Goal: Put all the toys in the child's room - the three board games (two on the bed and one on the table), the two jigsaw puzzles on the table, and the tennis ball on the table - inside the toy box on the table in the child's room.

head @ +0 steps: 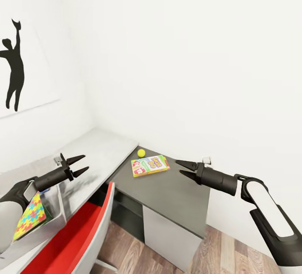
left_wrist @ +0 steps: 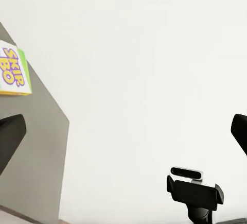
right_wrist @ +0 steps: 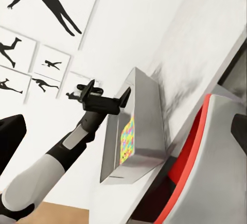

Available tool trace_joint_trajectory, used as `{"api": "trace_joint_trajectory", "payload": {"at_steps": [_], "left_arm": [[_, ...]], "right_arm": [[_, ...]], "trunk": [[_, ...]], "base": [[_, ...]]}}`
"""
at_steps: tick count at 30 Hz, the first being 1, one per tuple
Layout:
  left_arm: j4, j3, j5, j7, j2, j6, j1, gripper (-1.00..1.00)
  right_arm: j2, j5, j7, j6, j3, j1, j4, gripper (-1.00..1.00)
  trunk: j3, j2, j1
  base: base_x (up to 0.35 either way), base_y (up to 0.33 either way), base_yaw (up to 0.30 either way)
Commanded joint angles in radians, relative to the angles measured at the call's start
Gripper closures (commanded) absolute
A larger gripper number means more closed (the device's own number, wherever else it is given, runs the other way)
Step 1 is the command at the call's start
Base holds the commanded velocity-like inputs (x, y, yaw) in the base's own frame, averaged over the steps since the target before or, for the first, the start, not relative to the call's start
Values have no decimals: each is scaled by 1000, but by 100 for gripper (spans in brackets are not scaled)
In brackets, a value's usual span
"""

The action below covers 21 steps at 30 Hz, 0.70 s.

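Note:
A white-green board game (head: 149,165) with purple and yellow lettering lies flat on the dark grey part of the table (head: 172,194), its corner also visible as the board game (left_wrist: 13,72). The tennis ball (head: 141,152) rests just behind it by the wall. The grey toy box (head: 59,202) stands on the pale table top at lower left with a jigsaw puzzle (head: 31,216) leaning inside; the right wrist view also has the toy box (right_wrist: 146,105) and puzzle (right_wrist: 126,139). My left gripper (head: 78,165) hovers open and empty past the box. My right gripper (head: 185,169) is open and empty, right of the board game.
A red and white chair (head: 79,232) is pushed under the table beside the toy box. White walls close the corner behind the table, with a black silhouette picture (head: 12,68) on the left wall. Wood-plank floor (head: 218,253) lies below.

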Motion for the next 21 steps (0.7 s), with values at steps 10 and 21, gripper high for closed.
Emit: {"api": "trace_joint_trajectory", "payload": {"at_steps": [10,21], "left_arm": [[0,-1,0,-3,-1,10,-1,-100],[0,-1,0,-3,0,10,-1,-100]], "right_arm": [[0,10,9,2,-4,-1,12,-100],[-1,11,9,-65,-17,0,18,-100]], "trunk": [[4,-2,1],[6,-2,1]], "base": [[0,-3,-260],[-139,0,-272]]}}
